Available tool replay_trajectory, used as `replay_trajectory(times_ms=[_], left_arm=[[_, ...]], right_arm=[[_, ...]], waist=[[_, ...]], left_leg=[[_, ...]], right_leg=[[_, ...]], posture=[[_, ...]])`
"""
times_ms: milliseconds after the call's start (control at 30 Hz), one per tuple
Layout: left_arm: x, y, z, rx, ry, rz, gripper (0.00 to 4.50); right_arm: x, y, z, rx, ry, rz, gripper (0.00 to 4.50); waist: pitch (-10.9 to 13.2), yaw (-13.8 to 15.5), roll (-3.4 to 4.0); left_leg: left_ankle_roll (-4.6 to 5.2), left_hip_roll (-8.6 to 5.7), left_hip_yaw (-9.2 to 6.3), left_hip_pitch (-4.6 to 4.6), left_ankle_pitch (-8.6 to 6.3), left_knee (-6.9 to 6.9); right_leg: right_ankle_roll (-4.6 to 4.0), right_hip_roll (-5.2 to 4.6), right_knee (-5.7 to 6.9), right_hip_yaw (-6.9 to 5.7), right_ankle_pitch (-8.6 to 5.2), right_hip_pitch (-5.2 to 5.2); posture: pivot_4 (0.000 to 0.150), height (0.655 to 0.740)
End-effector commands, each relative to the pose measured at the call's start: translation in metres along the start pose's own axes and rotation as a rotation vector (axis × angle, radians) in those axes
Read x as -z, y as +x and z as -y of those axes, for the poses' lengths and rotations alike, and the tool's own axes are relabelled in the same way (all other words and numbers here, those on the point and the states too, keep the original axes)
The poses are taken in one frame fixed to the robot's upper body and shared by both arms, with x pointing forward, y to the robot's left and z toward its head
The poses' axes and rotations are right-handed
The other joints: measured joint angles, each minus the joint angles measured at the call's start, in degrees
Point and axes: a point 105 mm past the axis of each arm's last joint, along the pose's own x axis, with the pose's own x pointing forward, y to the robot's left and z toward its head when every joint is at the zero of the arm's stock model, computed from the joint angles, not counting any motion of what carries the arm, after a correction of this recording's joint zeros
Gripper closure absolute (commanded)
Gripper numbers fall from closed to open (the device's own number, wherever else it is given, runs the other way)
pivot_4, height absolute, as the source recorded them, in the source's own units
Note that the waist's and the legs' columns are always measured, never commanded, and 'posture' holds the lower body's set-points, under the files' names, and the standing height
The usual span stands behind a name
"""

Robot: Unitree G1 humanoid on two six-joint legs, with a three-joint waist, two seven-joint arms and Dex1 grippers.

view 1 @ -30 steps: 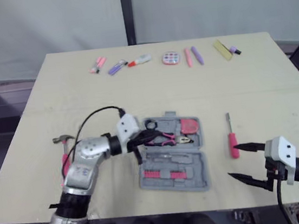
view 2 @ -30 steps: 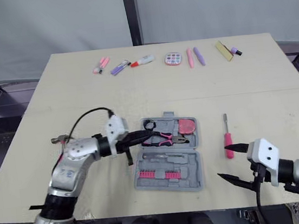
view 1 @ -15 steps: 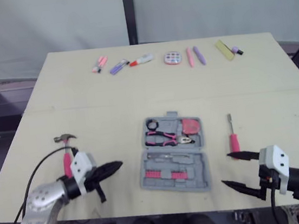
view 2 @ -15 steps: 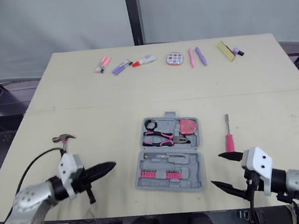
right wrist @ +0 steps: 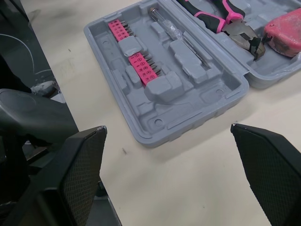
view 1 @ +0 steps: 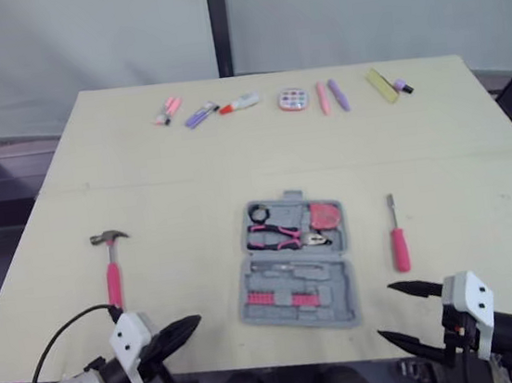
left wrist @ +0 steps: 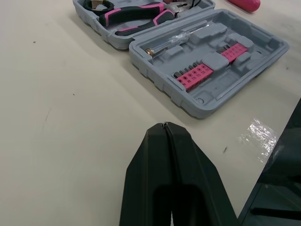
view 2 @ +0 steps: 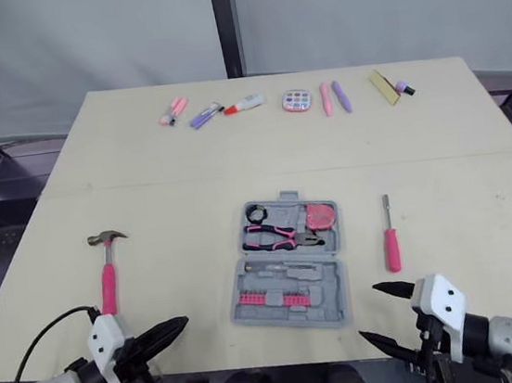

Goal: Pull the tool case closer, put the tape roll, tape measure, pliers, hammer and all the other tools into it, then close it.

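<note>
The grey tool case (view 1: 250,295) lies open in the middle of the table. Its far half holds the black tape roll (view 1: 259,214), the pink-handled pliers (view 1: 275,236) and the pink tape measure (view 1: 326,215); its near half holds pink bits (left wrist: 197,71). To the left of the case, a pink-handled hammer (view 1: 111,270) lies on the table. A pink screwdriver (view 1: 399,247) lies to the right. My left gripper (view 1: 195,321) is shut and empty at the near-left edge. At the near-right edge, my right gripper (view 1: 385,310) is open and empty, below the screwdriver.
Along the table's far edge runs a row of small items: markers (view 1: 200,114), a round pink palette (view 1: 292,99), pink and purple pens (view 1: 330,95), a yellow block (view 1: 379,84). Bare tabletop surrounds the case.
My left gripper has drawn back from the case's left side to the near-left table edge, empty. The right gripper has slid slightly towards the near edge. The hammer now shows fully.
</note>
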Motion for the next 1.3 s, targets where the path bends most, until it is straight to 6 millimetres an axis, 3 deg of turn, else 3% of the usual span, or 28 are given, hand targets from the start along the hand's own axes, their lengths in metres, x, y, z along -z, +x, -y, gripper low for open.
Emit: replay_trajectory(times_ms=[33,233,600,767,867,1067,1300], left_arm=[[-0.009,-0.003,0.000,-0.028,0.016,0.038,3.14],[-0.009,-0.004,0.001,-0.047,0.020,0.042,0.06],[-0.006,-0.008,0.000,-0.076,-0.011,0.043,0.06],[-0.047,-0.007,-0.025,-0.346,-0.172,0.194,0.06],[-0.057,-0.014,-0.034,-0.535,-0.247,0.190,0.06],[-0.054,-0.028,-0.047,-0.781,-0.331,0.117,0.06],[-0.053,-0.044,-0.079,-0.932,-0.260,0.024,0.06]], right_arm=[[-0.005,-0.001,-0.001,0.002,-0.022,0.020,0.00],[-0.004,-0.001,0.002,0.003,-0.027,0.017,0.00],[-0.006,-0.001,0.006,0.003,-0.040,0.022,0.00],[-0.022,-0.004,0.013,-0.015,-0.075,0.053,0.00],[-0.025,-0.006,0.018,-0.015,-0.085,0.052,0.00],[-0.024,-0.007,0.023,-0.027,-0.086,0.044,0.00],[-0.024,-0.009,0.030,-0.027,-0.093,0.033,0.00]], waist=[[0.00,0.01,0.00],[0.00,0.04,0.00],[0.00,0.03,0.00],[0.00,0.08,-0.03],[-0.02,0.08,-0.06],[-0.02,0.09,-0.07],[-0.03,0.09,-0.08]], left_leg=[[0.00,0.00,0.01,0.00,0.00,0.00],[0.00,0.00,0.01,0.00,0.00,0.00],[0.00,0.00,0.01,0.00,0.00,0.00],[0.00,0.01,0.01,-0.01,0.00,0.01],[0.01,0.00,0.01,-0.01,0.00,0.03],[0.01,0.03,0.06,-0.02,0.00,0.02],[0.01,0.03,0.12,0.00,0.00,0.02]], right_leg=[[0.00,0.00,0.00,0.00,0.00,0.00],[0.00,0.00,0.00,0.01,0.00,0.00],[0.00,0.00,-0.03,0.01,0.00,0.00],[0.00,0.00,-0.01,0.03,0.00,0.01],[0.00,0.01,0.01,0.06,0.00,0.02],[0.00,0.07,0.02,0.06,0.00,0.02],[0.00,0.08,0.01,0.10,0.00,0.00]], posture=[[0.150,0.7134],[0.150,0.7134],[0.150,0.7134],[0.150,0.7134],[0.150,0.7134],[0.150,0.7134],[0.150,0.7134]])
